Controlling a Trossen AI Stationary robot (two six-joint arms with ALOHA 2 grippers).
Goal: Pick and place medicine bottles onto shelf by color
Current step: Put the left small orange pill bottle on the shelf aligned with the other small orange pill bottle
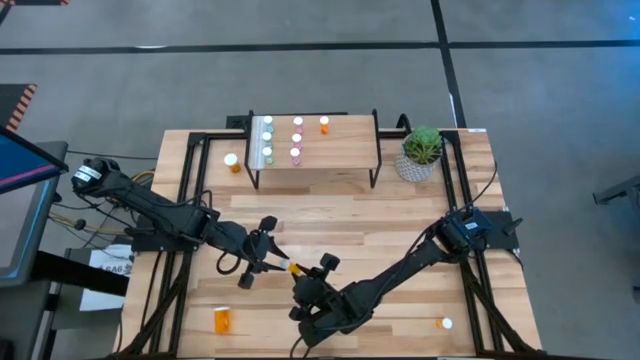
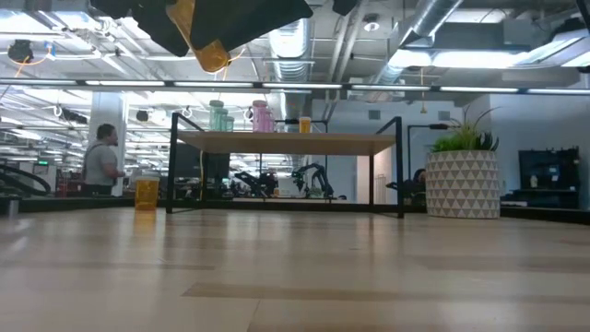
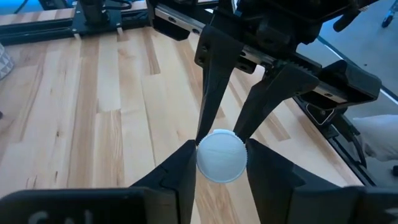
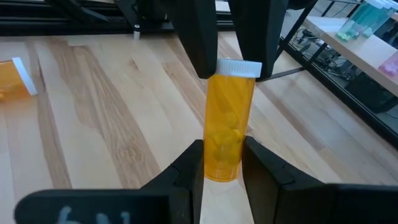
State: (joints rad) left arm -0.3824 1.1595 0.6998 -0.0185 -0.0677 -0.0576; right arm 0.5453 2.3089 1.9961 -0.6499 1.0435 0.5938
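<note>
An orange medicine bottle with a white cap hangs above the table's near middle, held between both grippers. My left gripper is shut on its cap end and my right gripper is shut on its bottom end. The two grippers face each other. The shelf stands at the far middle. On its plank stand green bottles, pink bottles and one orange bottle. My left gripper pinches the bottle's white cap between its two fingers, coming from the table's left, slanting down. The bottle is lifted clear of the table. My right gripper pinches the orange body near its bottom end between its two fingers, coming from the table's near right. The fingers lie along the bottle, whose cap points away from them. It hangs clear of the wood.
An orange bottle stands on the table left of the shelf. Another lies near the front left, and a small one sits near the front right. A potted plant stands right of the shelf.
</note>
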